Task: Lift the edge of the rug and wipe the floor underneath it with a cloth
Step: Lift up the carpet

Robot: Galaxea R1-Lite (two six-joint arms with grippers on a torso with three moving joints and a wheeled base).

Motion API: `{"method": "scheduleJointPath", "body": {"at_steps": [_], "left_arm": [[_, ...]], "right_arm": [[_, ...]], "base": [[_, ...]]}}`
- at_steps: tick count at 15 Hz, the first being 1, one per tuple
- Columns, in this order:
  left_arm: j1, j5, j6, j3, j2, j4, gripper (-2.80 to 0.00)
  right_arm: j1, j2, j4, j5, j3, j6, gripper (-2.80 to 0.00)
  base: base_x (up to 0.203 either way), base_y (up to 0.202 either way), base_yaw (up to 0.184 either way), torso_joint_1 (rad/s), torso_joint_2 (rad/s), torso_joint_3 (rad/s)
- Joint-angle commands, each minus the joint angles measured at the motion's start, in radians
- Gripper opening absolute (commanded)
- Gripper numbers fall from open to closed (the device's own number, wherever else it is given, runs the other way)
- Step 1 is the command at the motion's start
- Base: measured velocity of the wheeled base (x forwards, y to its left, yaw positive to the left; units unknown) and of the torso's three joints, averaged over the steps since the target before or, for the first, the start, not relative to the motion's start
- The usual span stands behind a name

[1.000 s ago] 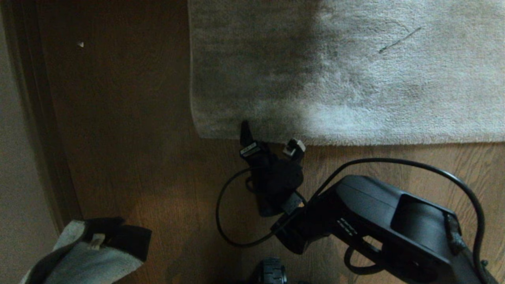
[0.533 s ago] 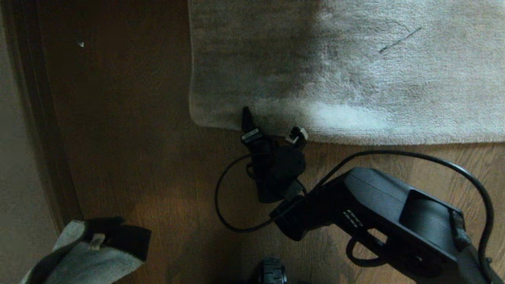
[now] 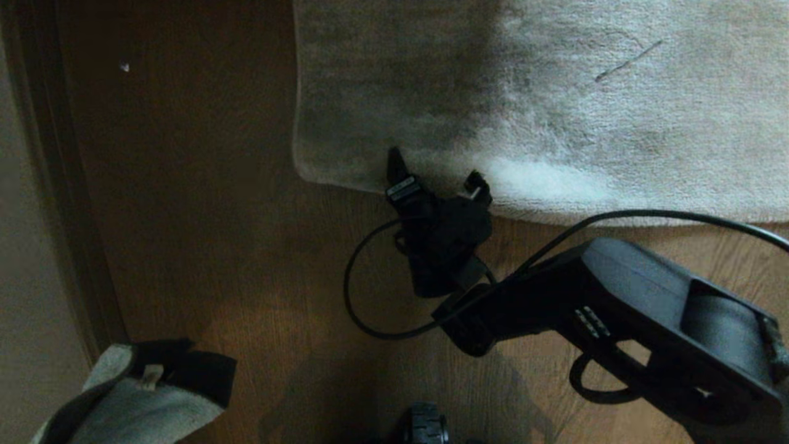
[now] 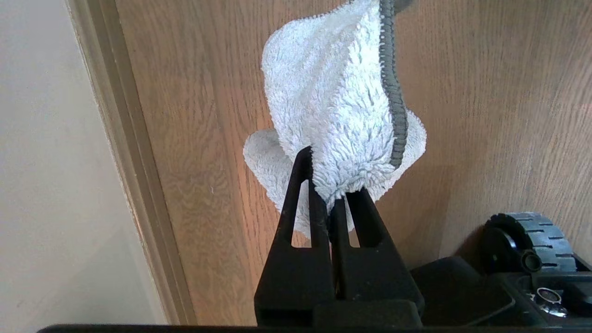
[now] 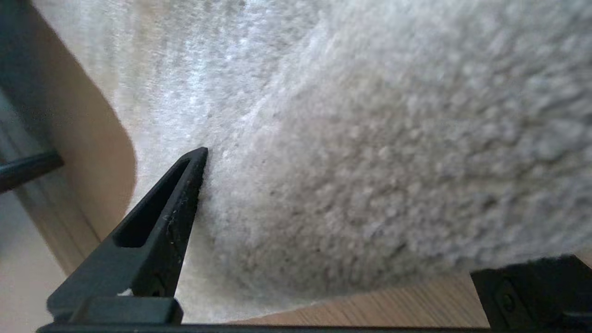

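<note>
The light grey-beige rug [image 3: 555, 92] fills the far part of the head view, and the rug edge [image 3: 345, 182] runs across above the brown wood floor [image 3: 216, 216]. My right gripper [image 3: 437, 176] is open at that edge near the rug's corner, one finger lying on the pile. In the right wrist view the rug [image 5: 347, 162] bulges between the spread fingers [image 5: 162, 222], with a strip of floor [image 5: 393, 305] below it. My left gripper [image 4: 330, 185] hangs low at the near left, shut on the pale fluffy cloth [image 4: 333, 115], which also shows in the head view [image 3: 123, 401].
A wall and dark skirting [image 3: 37, 216] run along the left side. A black cable [image 3: 370, 308] loops from the right wrist over the floor. The base's wheel [image 4: 532, 236] sits close to the left gripper. A thin dark streak [image 3: 629, 61] lies on the rug.
The right gripper has pushed forward onto the rug edge. The edge near the corner has shifted back and bulged. The left gripper and the cloth have stayed still.
</note>
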Motion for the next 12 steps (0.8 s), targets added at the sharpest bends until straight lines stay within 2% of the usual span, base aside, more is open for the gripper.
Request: {"method": "scheduleJointPath", "body": {"at_steps": [1,8,12], "left_arm": [[0.000,0.000,0.000,0.000,0.000,0.000,-2.80],[0.000,0.000,0.000,0.000,0.000,0.000,-2.80],[0.000,0.000,0.000,0.000,0.000,0.000,-2.80]], "right_arm": [[0.029,-0.062,-0.003,-0.005,0.037,0.002,0.00],[0.141,-0.118,-0.002,-0.007,0.075,-0.063,0.00],[0.171,-0.139,-0.001,-0.007,0.072,-0.098,0.00]], "base": [[0.000,0.000,0.000,0.000,0.00,0.000],[0.000,0.000,0.000,0.000,0.00,0.000],[0.000,0.000,0.000,0.000,0.00,0.000]]}}
